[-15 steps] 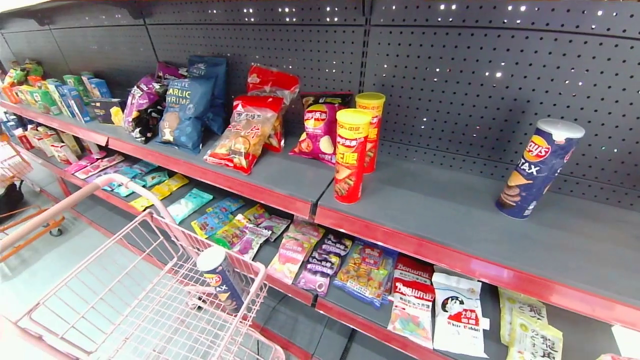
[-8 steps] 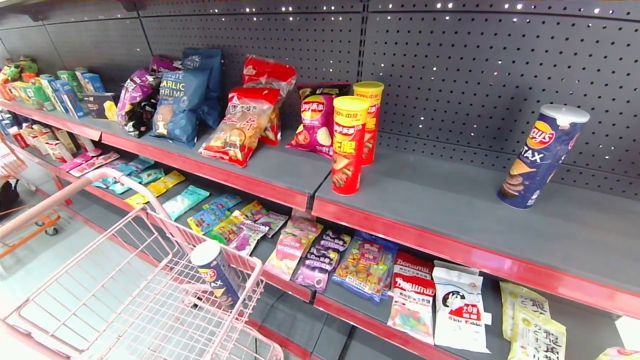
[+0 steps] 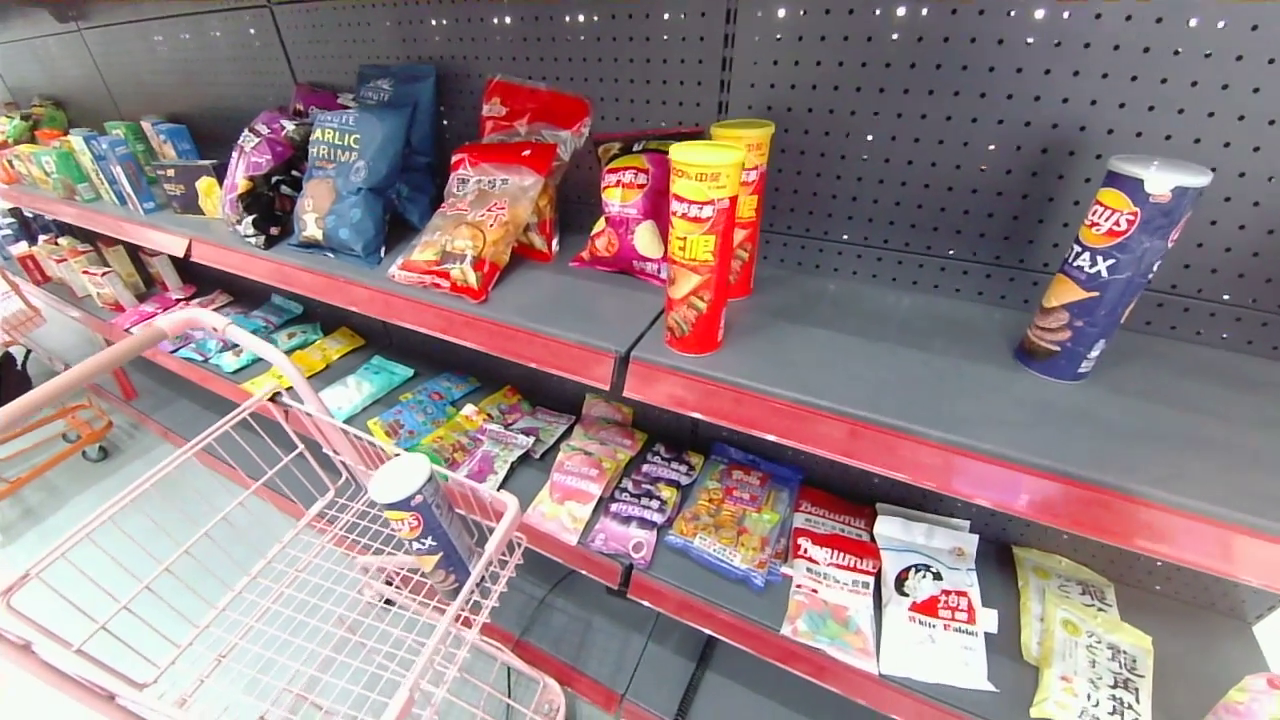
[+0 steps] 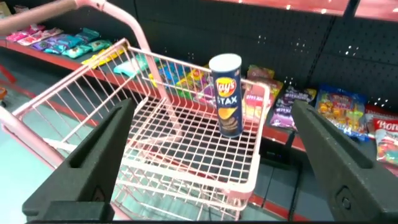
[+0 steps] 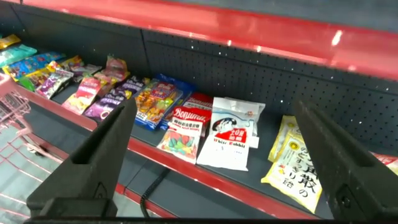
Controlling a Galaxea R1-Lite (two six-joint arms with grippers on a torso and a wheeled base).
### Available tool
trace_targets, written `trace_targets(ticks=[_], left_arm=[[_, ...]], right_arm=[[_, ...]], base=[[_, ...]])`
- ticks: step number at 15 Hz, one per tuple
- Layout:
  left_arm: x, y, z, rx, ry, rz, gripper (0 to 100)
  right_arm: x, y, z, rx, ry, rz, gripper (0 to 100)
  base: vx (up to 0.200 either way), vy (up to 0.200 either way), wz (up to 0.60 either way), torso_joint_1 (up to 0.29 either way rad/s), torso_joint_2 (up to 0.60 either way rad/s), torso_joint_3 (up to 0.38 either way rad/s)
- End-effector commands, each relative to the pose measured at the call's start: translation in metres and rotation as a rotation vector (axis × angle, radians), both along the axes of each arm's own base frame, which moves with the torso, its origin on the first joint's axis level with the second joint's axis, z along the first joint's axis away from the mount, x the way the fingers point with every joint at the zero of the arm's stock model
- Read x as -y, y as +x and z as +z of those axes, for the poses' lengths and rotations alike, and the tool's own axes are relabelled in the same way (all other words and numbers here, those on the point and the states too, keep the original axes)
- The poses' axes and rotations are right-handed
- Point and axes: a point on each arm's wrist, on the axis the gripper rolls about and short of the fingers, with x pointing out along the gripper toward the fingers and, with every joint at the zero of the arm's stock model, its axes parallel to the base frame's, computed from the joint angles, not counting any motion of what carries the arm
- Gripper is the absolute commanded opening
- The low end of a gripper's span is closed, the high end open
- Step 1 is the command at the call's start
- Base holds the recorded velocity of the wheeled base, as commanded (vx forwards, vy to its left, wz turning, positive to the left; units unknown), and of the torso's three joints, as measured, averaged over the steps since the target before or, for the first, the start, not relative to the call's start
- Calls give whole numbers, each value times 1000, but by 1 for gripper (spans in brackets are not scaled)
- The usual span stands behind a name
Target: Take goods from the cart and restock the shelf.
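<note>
The right hand [image 5: 214,104] hangs with its two dark fingers [image 5: 87,174] spread wide, facing a lower shelf [image 5: 205,177] with a red front lip. At its twelve o'clock lies a white bag [image 5: 231,134], touching a red packet [image 5: 185,127] toward eleven. Farther toward ten lie a blue bag [image 5: 158,102] and purple packets [image 5: 109,102]. Yellow packets [image 5: 301,165] lie at two o'clock. A corner of the pink cart [image 5: 15,112] stands at nine, and a black cable [image 5: 152,186] runs under the shelf's lip.
</note>
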Motion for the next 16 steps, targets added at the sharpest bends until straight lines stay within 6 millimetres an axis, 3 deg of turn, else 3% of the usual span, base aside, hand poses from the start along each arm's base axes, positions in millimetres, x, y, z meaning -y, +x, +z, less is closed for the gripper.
trace_targets(ticks=[1,8,16], left_arm=[[0,0,0,0,0,0,100],[0,0,0,0,-1,-1,100],[0,0,1,-2,14,-3,100]], right_arm=[[0,0,0,-2,0,0,100],[0,0,0,-2,-2,0,100],[0,0,0,-2,-2,0,100]], base=[[0,0,0,-193,515,315],[0,0,0,-181,519,332],[0,0,0,-15,52,34]])
